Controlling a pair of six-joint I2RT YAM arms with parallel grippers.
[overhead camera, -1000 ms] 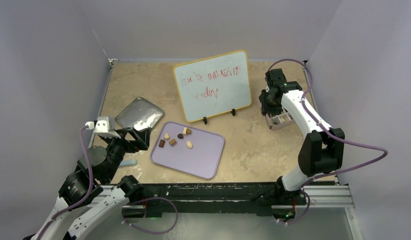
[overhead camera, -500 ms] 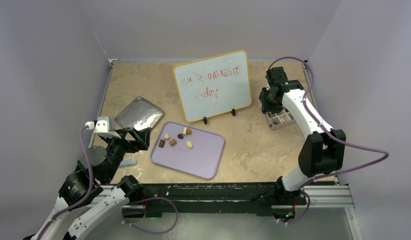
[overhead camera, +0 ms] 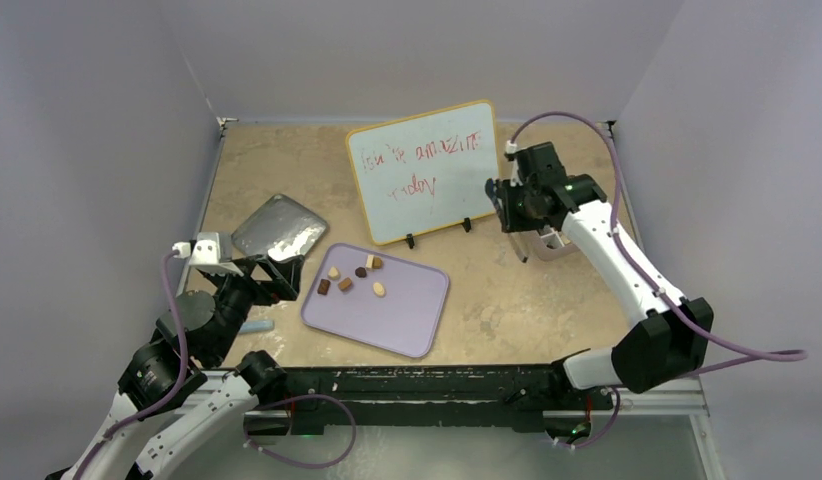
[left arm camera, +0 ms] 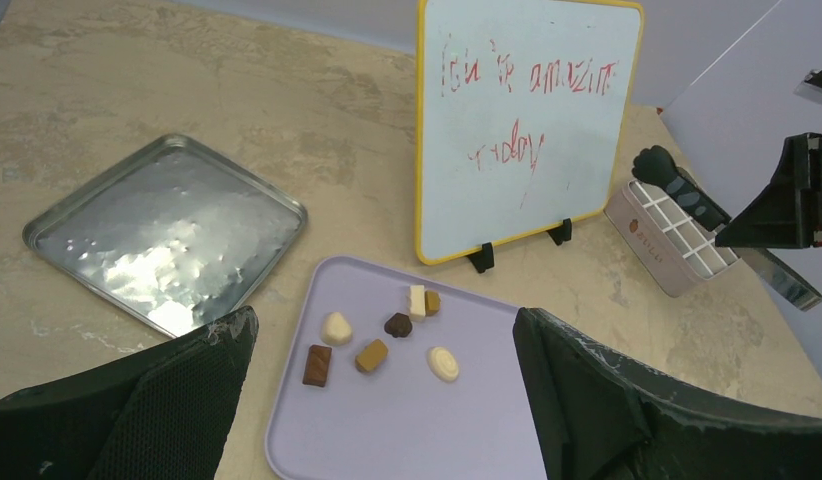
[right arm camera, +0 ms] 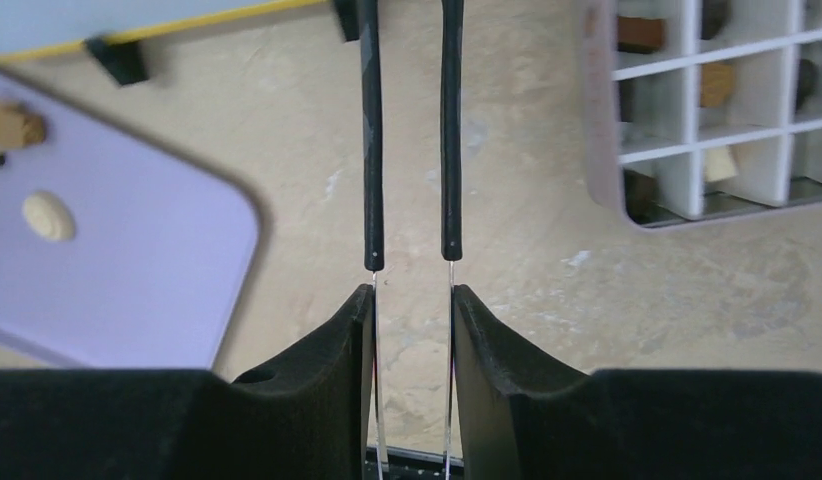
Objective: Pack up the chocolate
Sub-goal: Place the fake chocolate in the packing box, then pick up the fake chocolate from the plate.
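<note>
Beige stone-look table (overhead camera: 287, 160): everything is set on it. Yellow-framed whiteboard (overhead camera: 427, 170) with red scribble is propped upright on black feet at far centre. Rounded lavender plastic tray (overhead camera: 407, 312) is laid just in front of it, skewed to the table edge. Rounded silver metal tray (overhead camera: 277, 228) is laid just left of the lavender one, not touching. Pale pink gridded box (left arm camera: 642, 232) is parked right of the whiteboard. Several of its cells are seen filled with brown, tan and cream pieces in the right wrist view.

Left gripper (left arm camera: 387, 400): fingers are spread wide, nothing is held. Right gripper (right arm camera: 412, 300): fingers are clamped on thin metal tweezers (right arm camera: 372, 150) with black-sleeved prongs. The prongs are seen apart, aimed toward the whiteboard's foot, over bare table between lavender tray and box. The tips are cut off by the frame edge, so a carried piece cannot be confirmed.

Chocolate (left arm camera: 371, 354): seven loose bite-size pieces are grouped on the lavender tray's far-left part. The group's long axis is laid left to right across the tray. The dark brown bar (left arm camera: 317, 364) is laid near-to-far in the left wrist view, and the cream oval (left arm camera: 443, 363) is turned diagonally. The group is found just ahead of the left gripper, framed between its fingers, untouched. It is well apart from the right gripper, off to that gripper's left.
</note>
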